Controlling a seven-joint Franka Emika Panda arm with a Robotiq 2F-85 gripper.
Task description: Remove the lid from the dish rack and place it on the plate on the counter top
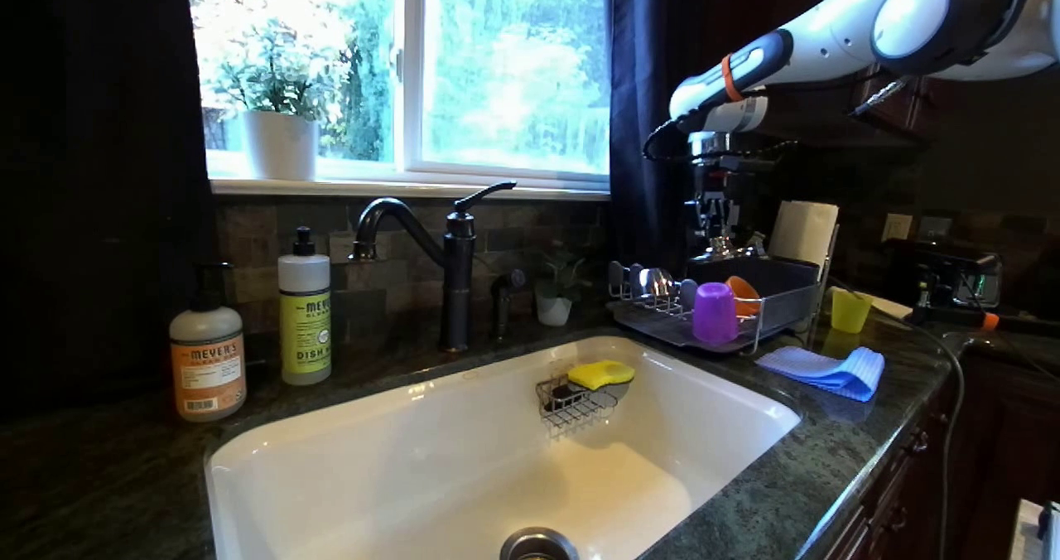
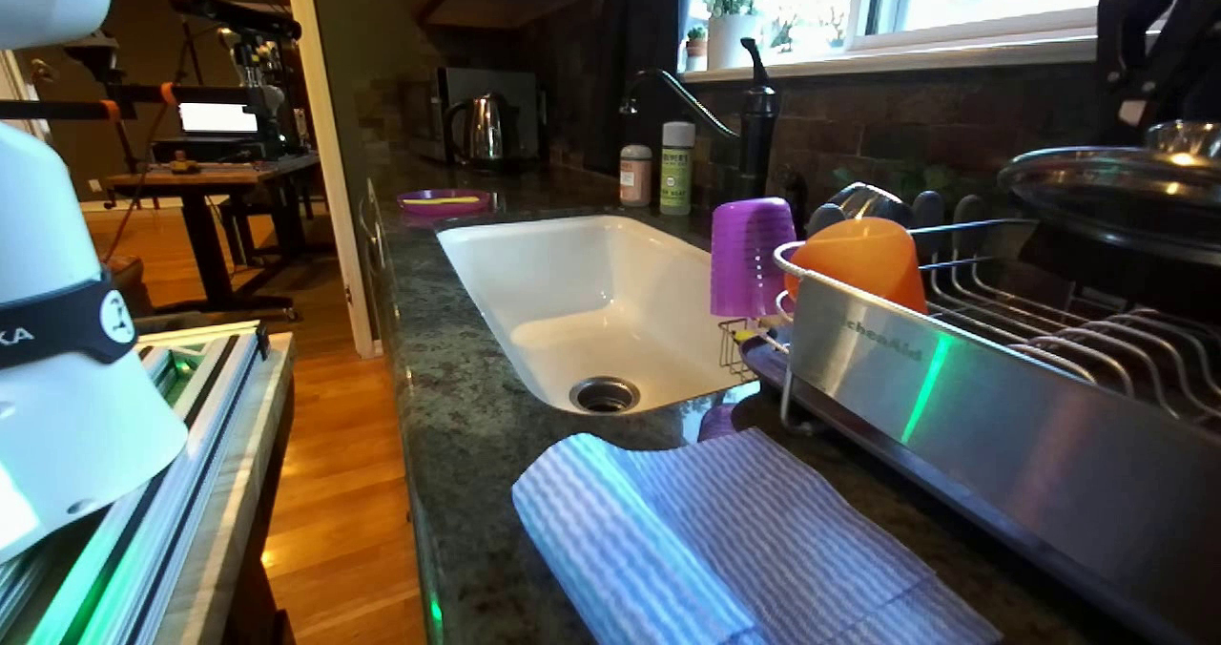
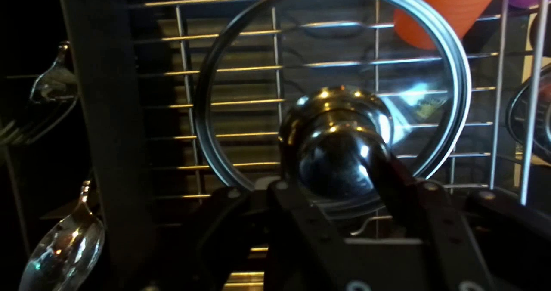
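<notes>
Lid (image 3: 327, 73) is covering some wires of the dish rack (image 2: 1068, 445), right of the sink (image 2: 534, 273), an orange cup (image 3: 447, 11) showing partly through its glass. The gripper (image 3: 333, 174) is pointing down, jaws flanking the knob (image 3: 340, 166); whether they are clamping, I cannot tell. At the sink's far end, a purple plate (image 2: 444, 211) is sitting on the counter top (image 2: 458, 445).

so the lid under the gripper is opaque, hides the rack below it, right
Not opaque: the lid under the gripper is see-through, and the wrist view shows the dish rack below through it.
</notes>
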